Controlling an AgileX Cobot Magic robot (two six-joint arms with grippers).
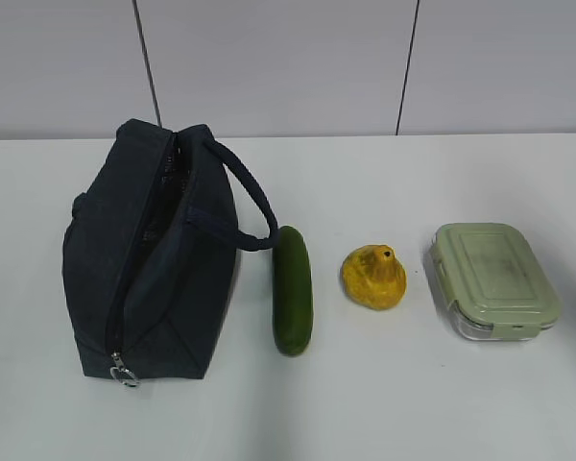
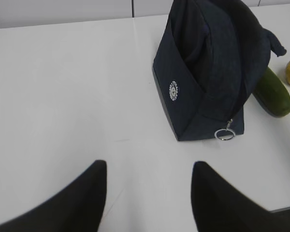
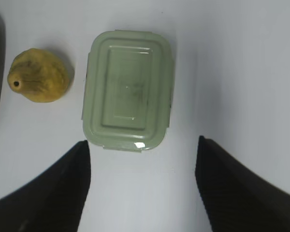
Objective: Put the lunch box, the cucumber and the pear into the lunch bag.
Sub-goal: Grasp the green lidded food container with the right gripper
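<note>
Exterior view shows nothing packed yet: all three items lie out on the white worktop (image 1: 384,403), in a row beside the lunch bag (image 1: 149,279). The bag sits at about 9 o'clock from the frame's centre, its long zipper drawn open along the top, the silver ring pull (image 1: 125,375) hanging at the near end. Just beside the bag, at its 3 o'clock, lies the cucumber (image 1: 293,290), its far tip close to or touching one loop handle (image 1: 254,206); I cannot tell which. The pear (image 1: 373,277) sits at 3 o'clock of the cucumber, apart from it, and the lunch box (image 1: 494,280) at 3 o'clock of the pear, lid on.

Every placement is therefore left to do, as I judge it, though the open zipper means the bag looks ready to receive things.

Left claw (image 2: 147,193) hangs over bare worktop at roughly 7 o'clock of the bag in the left wrist view, its fingers spread apart and holding nothing. Right claw (image 3: 142,183) hovers with fingers likewise apart and empty, the lunch box lying just beyond the fingertips at 12 o'clock.

Of the arms, only a bit of the right claw appears in the exterior view. The bag's interior is dark, so what lies inside cannot be made out. The cucumber is cut off in the right wrist view, and whether the lunch box holds food is unclear.
</note>
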